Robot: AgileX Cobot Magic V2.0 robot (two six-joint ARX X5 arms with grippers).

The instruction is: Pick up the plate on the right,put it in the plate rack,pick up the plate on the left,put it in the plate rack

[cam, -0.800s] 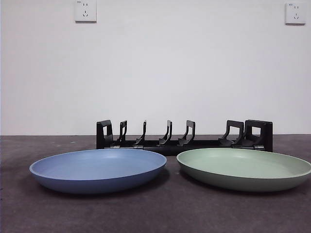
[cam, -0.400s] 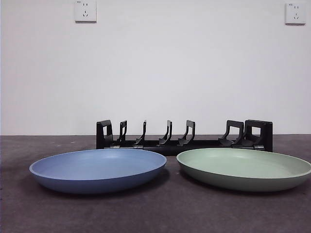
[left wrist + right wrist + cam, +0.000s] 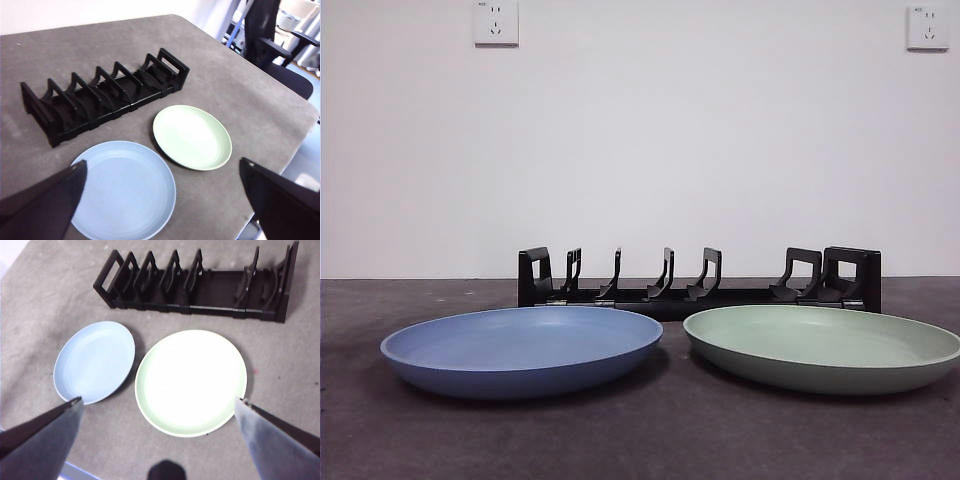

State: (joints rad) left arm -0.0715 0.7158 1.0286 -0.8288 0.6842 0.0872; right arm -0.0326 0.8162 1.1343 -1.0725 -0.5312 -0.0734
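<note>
Plates sit side by side on the surface [image 3: 640,440], both round, shallow and matte, with smooth low rims. The blue plate [image 3: 522,350] lies on the left and the pale green plate [image 3: 822,346] on the right, close together but not touching. Just beyond them, on the far side, stands the plate rack [image 3: 699,284]: a long, low piece of black plastic, with pairs of curved upright prongs along its length and blocky ends. Nothing rests in its slots.

The surface is covered in a dark grey, felt-like material with a slightly mottled nap. Behind it rises a plain white wall with two white sockets [image 3: 496,22] high up, and the left wrist view shows a black office chair [image 3: 267,35] past the surface's rounded corner.

Both arms hang above the scene, well clear of everything. The left claw [image 3: 162,172] is spread wide and has hold of nothing, poised short of the two plates. The right claw [image 3: 157,402] is likewise spread wide and empty, held back from the green plate.
</note>
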